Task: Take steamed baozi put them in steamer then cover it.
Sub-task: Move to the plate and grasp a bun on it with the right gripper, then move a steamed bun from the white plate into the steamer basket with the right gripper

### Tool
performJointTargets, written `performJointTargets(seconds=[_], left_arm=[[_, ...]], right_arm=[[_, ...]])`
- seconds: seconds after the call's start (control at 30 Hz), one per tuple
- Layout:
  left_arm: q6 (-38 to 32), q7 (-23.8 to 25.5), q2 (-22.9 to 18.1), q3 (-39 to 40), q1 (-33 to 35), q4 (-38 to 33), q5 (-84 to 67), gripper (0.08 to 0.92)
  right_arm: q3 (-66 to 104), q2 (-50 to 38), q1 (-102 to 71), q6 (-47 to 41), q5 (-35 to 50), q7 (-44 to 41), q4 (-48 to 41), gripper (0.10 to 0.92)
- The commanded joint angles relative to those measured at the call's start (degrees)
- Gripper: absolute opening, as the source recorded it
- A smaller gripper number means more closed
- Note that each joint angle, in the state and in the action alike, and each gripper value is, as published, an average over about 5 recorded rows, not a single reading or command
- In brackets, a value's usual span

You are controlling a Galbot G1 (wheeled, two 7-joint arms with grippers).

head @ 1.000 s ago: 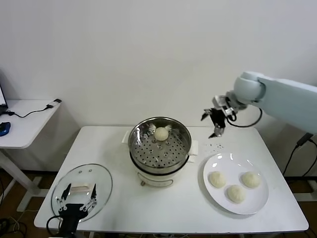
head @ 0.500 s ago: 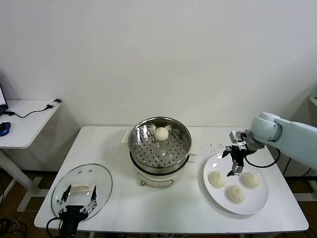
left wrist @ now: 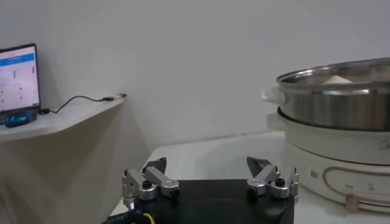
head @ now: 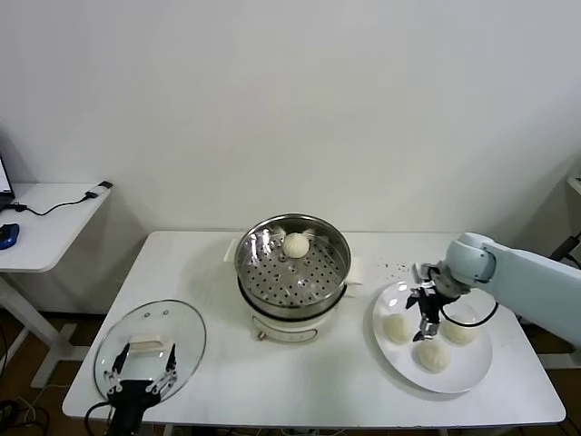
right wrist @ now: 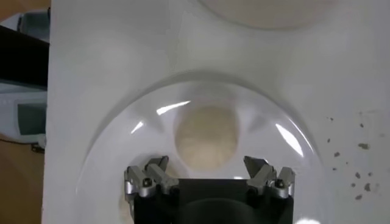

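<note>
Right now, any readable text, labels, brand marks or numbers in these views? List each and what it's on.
None readable.
Monitor on the side desk: blue header and rows of marks, too small and blurred to read.
Steamer base: outlined panel on the front, no legible lettering.
Plate, baozi, glass cover and both end effectors: no markings visible.
</note>
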Motion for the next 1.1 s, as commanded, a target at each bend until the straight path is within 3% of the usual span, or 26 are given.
performJointTargets(seconds=[0.03, 0.27, 0.47, 0.73, 0.93, 1.1], left_arm=[[-0.01, 0.01, 0.00, -0.08, 0.07, 0.13, 0.03, 0.823], [0.03, 0.00, -0.12, -0.10, -0.09, 0.16, 0.04, 0.823], [0.01, -0.01, -0.17, -0.05, -0.13, 0.21, 0.04, 0.823], [0.03, -0.04, -0.13, 0.04, -0.07, 0.09, 0.04, 0.823], [0.11, -0.04, -0.02, 0.22, -0.06, 0.05, 0.05, 0.823], [0.25, -0.04, 0.05, 0.47, -0.17, -0.12, 0.06, 0.823]], right_arm=[[2.01, 3.65, -3.08, -0.30, -1.37, 0.02, -3.21, 0.823], [1.68, 4.94, -3.07, 0.13, -1.33, -0.17, -4.12, 0.811], [1.34, 4.70, -2.78, 0.50, -1.10, -0.35, -4.19, 0.739], [1.00, 3.09, -0.86, 0.69, 0.80, -0.24, -3.16, 0.703], [-4.15, 0.26, 9.54, 1.30, 6.46, -0.76, -1.68, 0.696], [-16.53, 0.63, 27.91, 3.04, 14.62, -2.26, -2.21, 0.691]])
